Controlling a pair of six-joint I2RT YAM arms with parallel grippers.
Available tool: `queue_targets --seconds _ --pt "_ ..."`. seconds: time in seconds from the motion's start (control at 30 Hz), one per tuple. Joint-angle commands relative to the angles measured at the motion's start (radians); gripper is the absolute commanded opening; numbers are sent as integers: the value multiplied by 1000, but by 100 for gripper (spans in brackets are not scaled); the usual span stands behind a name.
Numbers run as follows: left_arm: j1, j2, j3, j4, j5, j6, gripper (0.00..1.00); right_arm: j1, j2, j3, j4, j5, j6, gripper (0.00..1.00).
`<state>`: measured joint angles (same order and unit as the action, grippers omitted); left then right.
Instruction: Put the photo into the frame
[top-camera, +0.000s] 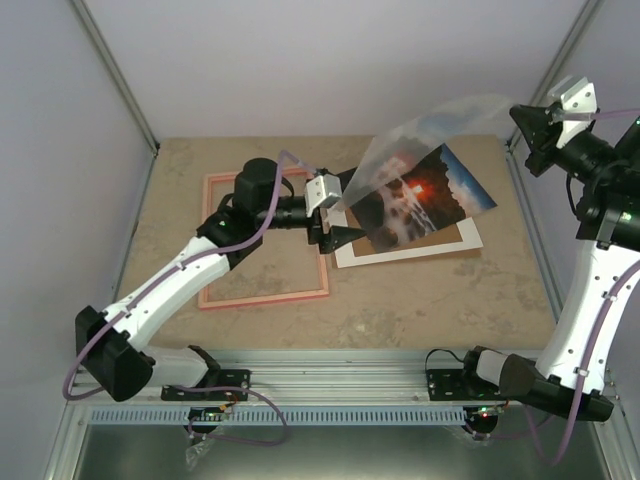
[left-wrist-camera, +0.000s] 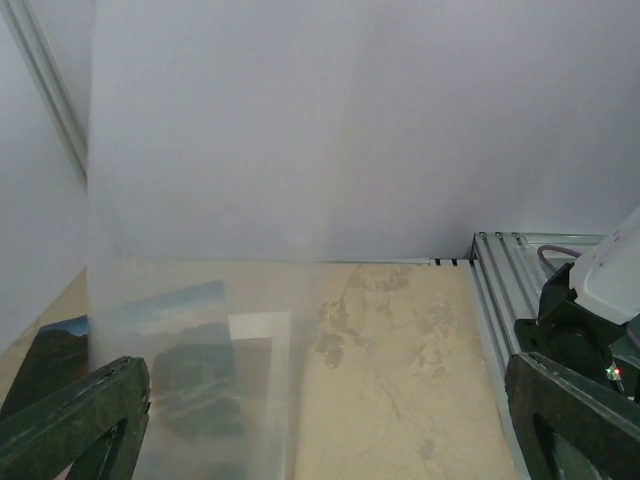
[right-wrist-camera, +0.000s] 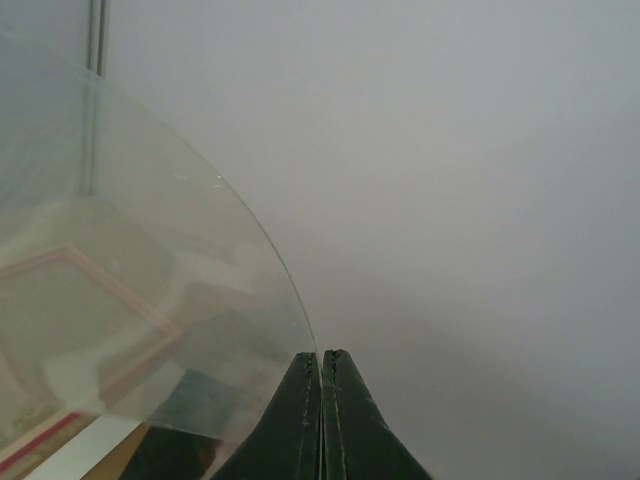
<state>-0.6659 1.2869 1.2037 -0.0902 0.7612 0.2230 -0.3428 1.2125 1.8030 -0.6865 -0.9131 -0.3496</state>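
Clearly unfinished: photo (top-camera: 440, 195) lies outside frame (top-camera: 262, 297), just ahead of our spread left gripper (top-camera: 338, 232); our right gripper (top-camera: 528, 118) pinches clear sheet (top-camera: 440, 135).

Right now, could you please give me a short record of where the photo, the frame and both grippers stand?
frame: lying flat, nothing inside it
photo: right of the frame, outside it, overlapping a white sheet
clear sheet: raised, curving above the photo
right gripper: shut on the clear sheet
left gripper: open, near the photo's left edge
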Motion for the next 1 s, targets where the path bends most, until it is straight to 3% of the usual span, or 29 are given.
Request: queue_targets --seconds 0.0,0.07,0.33,0.37,0.53,0.57,0.6,0.7,0.8,0.97 --pt "-16 28 -16 151 -40 -14 96 26 8 10 28 48 45 1" --pt "-21 39 -5 169 -93 -22 84 34 8 6 32 48 50 1" --pt "-20 0 -15 172 -186 -101 5 46 21 -9 18 91 51 1" --pt "-20 -7 -22 178 -195 -116 0 46 21 -14 20 90 54 1" --pt "4 -7 -8 174 -197 -255 0 46 25 -64 51 74 91 1" --pt "25 -9 -2 169 -178 -293 0 47 31 -78 52 74 95 6" --pt "49 -9 8 148 -149 -328 0 46 38 -91 49 71 100 14" --pt "133 -16 42 45 -57 -384 0 46 63 -134 57 45 138 53" --pt "191 -48 59 -90 -4 -378 0 46 90 -207 114 18 200 80" --pt "281 -143 -51 -195 82 -433 0 55 153 -339 227 -11 341 93"
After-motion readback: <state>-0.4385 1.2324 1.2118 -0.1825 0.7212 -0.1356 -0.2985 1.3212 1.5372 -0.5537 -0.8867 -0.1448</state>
